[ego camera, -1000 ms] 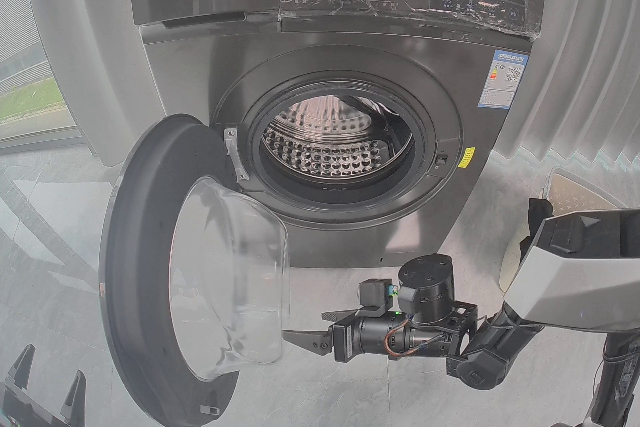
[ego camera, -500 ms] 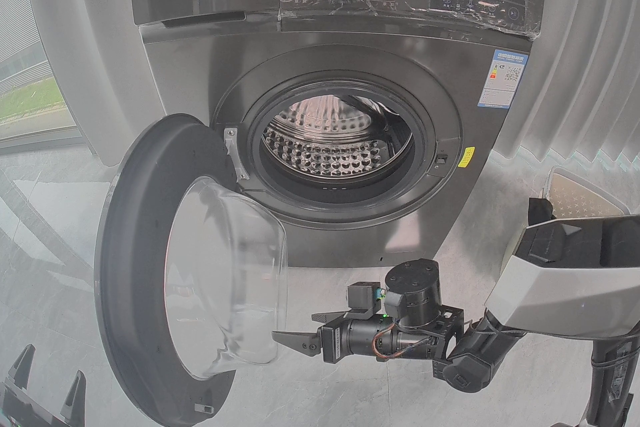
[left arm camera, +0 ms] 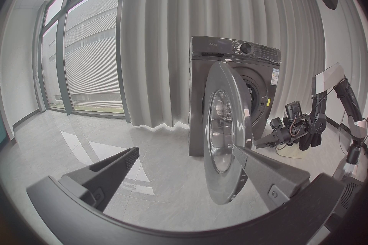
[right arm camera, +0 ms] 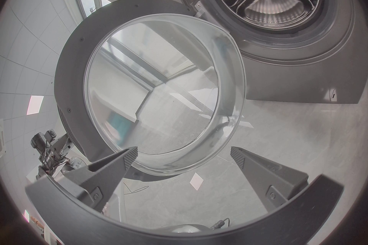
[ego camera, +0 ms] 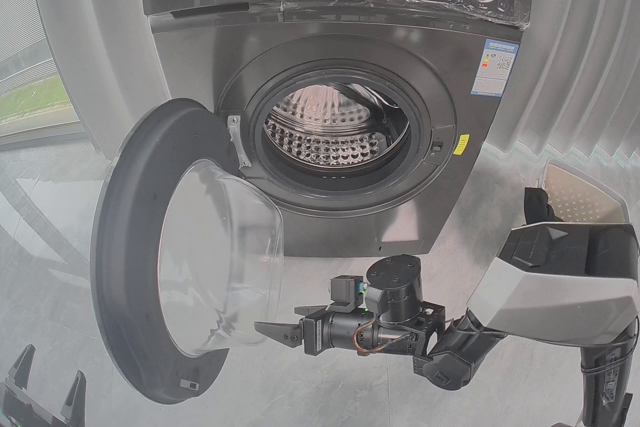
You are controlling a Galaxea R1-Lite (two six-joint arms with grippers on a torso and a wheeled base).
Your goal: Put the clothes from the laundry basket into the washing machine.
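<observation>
My right tool [ego camera: 277, 319] is low above the floor [ego camera: 347, 395], in front of the washing machine [ego camera: 333, 48]. Its two fingers are spread apart and nothing is pinched between them. It lies almost level and points sideways toward my left, at the open door [ego camera: 133, 215]. The fingertips are just beside the lower edge of the door's glass bowl [ego camera: 220, 261]; I cannot tell whether they touch it. In the right wrist view, the same tool [right arm camera: 181, 152] has the bowl [right arm camera: 161, 89] directly ahead of it, with the dark door ring [right arm camera: 71, 66] around the glass.

The door is hinged on the left side of the machine's opening and stands swung wide, with its inner side facing my right arm. Behind it the round opening shows the drum [ego camera: 330, 128] and its shiny metal wall full of holes.

The laundry basket [ego camera: 580, 188], white with a perforated wall, stands on the floor at my right, beside the machine's right corner. A dark piece of clothes [ego camera: 535, 205] is at its near rim, partly hidden by my right arm.

My left tool [left arm camera: 184, 151] is low at my left, well apart from the door, fingers also spread and holding nothing. A pleated curtain [ego camera: 587, 48] hangs behind the machine.
</observation>
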